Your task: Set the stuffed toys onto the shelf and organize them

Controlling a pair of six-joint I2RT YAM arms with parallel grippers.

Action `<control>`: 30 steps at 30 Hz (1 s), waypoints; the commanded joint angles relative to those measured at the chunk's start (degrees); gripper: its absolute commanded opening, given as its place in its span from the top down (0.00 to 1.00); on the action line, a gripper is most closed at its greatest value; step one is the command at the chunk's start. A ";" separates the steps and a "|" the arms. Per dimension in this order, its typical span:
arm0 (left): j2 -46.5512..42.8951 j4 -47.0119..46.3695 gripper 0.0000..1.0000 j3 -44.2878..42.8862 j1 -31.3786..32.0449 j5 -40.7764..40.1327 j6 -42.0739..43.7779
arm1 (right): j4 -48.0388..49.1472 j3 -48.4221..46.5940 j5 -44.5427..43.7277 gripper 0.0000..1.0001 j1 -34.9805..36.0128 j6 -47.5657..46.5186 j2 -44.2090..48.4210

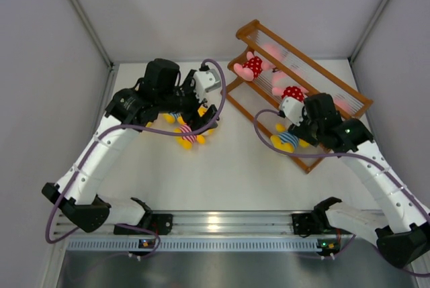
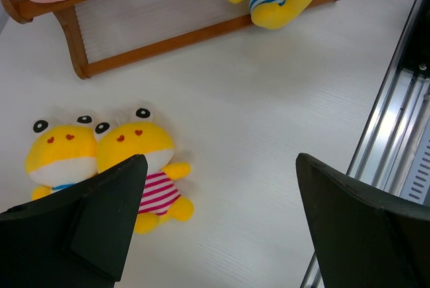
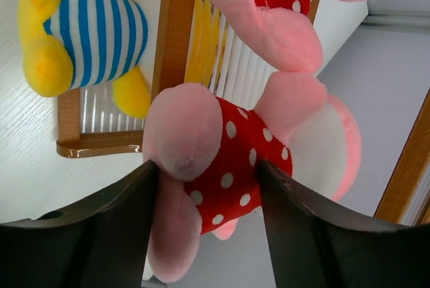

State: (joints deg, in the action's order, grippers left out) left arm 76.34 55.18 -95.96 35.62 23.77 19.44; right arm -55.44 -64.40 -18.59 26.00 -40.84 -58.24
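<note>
The brown wooden shelf (image 1: 336, 86) stands at the back right. My right gripper (image 1: 297, 103) is partly open around a pink toy in a red white-dotted outfit (image 3: 235, 160) at the shelf's middle tier. A second pink dotted toy (image 1: 252, 66) lies on the shelf further back. A yellow toy in a blue-striped shirt (image 1: 287, 139) rests on the lowest tier. My left gripper (image 1: 200, 115) is open and empty, high above two yellow toys on the table: one in a pink-striped shirt (image 2: 144, 167) and one with a blue shirt (image 2: 60, 157), partly hidden by a finger.
The shelf's lower rail (image 2: 201, 33) shows at the top of the left wrist view. A metal rail (image 1: 222, 224) runs along the near table edge. Grey walls close in the left, back and right sides.
</note>
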 commanded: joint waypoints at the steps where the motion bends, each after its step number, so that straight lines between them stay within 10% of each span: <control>1: -2.15 -2.53 0.02 -1.16 -0.11 1.19 0.60 | 0.07 -2.65 -1.01 0.38 -0.86 0.93 -0.03; 15: -2.15 -2.53 0.02 -1.16 -0.11 1.02 1.30 | -1.36 -12.24 -0.65 0.20 14.43 1.91 -3.37; 30: -7.42 -2.44 0.02 5.25 -8.71 -19.46 2.26 | 9.47 -11.01 -1.81 0.28 5.38 -1.52 -16.37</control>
State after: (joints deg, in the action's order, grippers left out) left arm 70.28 54.50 -92.42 29.30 10.28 20.73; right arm -50.89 -75.40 -20.69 32.51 -41.52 -72.95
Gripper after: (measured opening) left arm 0.984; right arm 0.735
